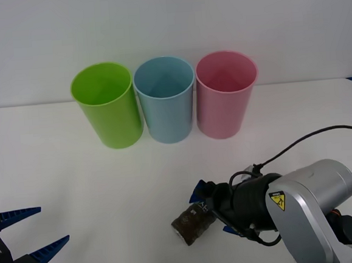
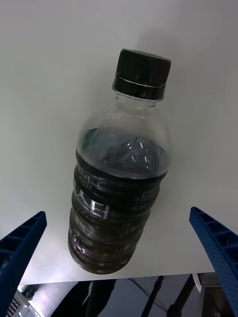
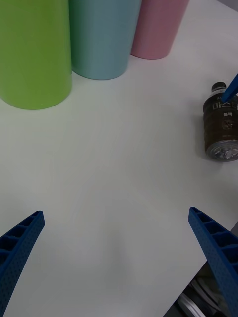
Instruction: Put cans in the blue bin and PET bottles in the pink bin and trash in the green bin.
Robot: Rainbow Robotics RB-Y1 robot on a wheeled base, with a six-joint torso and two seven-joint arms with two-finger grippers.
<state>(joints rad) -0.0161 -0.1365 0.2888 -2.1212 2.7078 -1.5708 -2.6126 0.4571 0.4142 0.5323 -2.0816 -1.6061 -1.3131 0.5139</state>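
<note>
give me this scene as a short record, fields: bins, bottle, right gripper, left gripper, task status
bins: green bin, blue bin, pink bin, upright in a row at the table's far side, green leftmost
bottle: bottle lying on its side on the table, black cap on, dark label
right gripper: right gripper open, a finger on each side of the bottle, not closed on it
left gripper: left gripper open, raised at the near left, apart from everything
task status: bottle not yet picked up or binned
</note>
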